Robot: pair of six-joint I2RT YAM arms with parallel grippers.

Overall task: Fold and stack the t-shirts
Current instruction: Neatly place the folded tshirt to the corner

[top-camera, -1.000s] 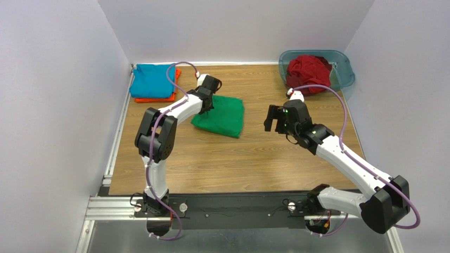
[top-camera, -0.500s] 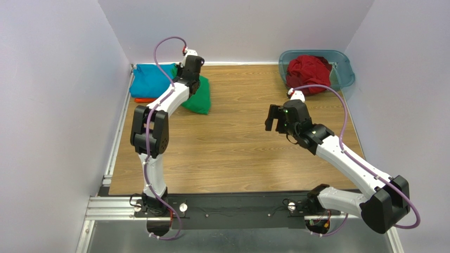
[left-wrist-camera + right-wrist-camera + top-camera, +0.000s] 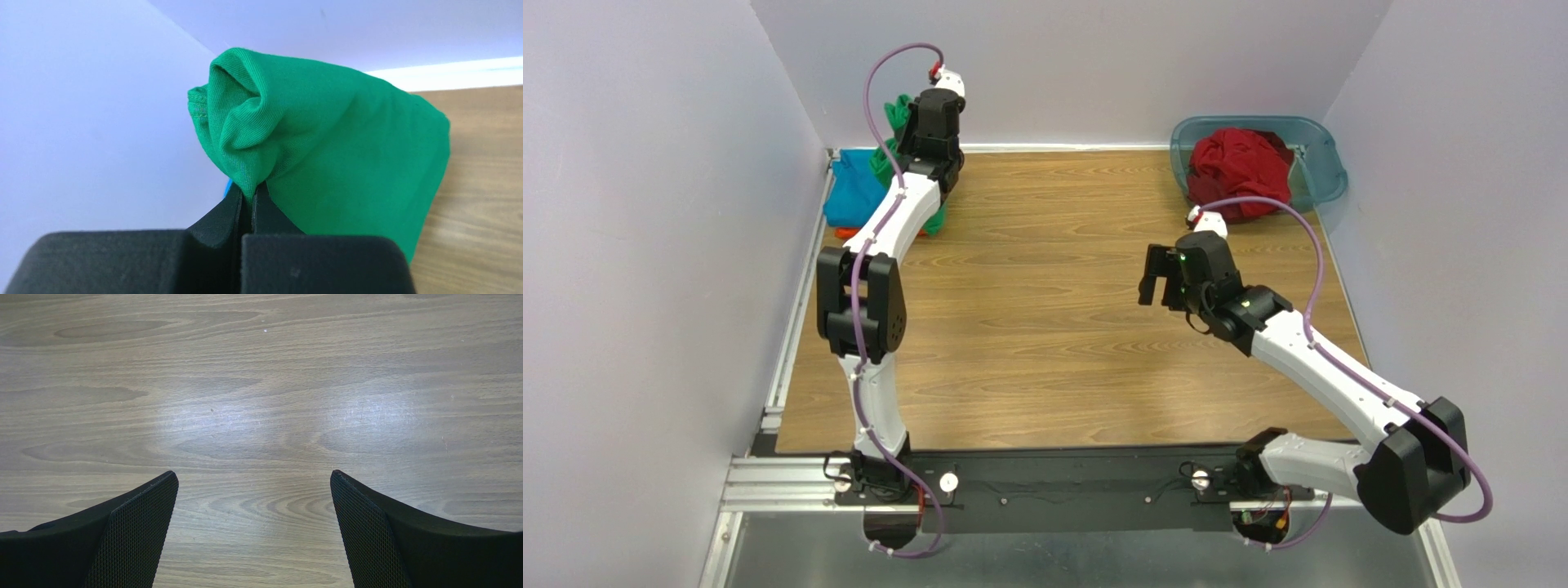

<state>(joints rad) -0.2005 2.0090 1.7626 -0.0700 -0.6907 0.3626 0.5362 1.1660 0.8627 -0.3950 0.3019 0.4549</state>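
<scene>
about half the job looks done. in the far left corner a folded teal-blue shirt [image 3: 852, 190] lies on top of an orange shirt [image 3: 844, 232], which shows only as a thin edge underneath. the green shirt [image 3: 331, 153] is bundled up and off the surface [image 3: 1051, 355], hanging right at that corner over the edge of the pile. i can't tell whether its lower hem touches anything. it is not yet laid on the stack. the dark red shirt [image 3: 1238, 157] sits crumpled in the tub [image 3: 1326, 165] at the far right, unfolded, so i'd say that one is all left to do.

the left arm [image 3: 891, 233] is stretched long toward the far left corner, wrist lifted high against the back wall [image 3: 1075, 74]. the left end effector [image 3: 251, 190] is pinched tight on a fold of the green shirt, cloth bunching above the tips and draping away to the right.

the right arm [image 3: 1320, 368] reaches in low toward the middle. the right end effector [image 3: 253, 478] has its fingers wide apart with nothing between them, hovering over bare wood, well apart from every shirt.
</scene>
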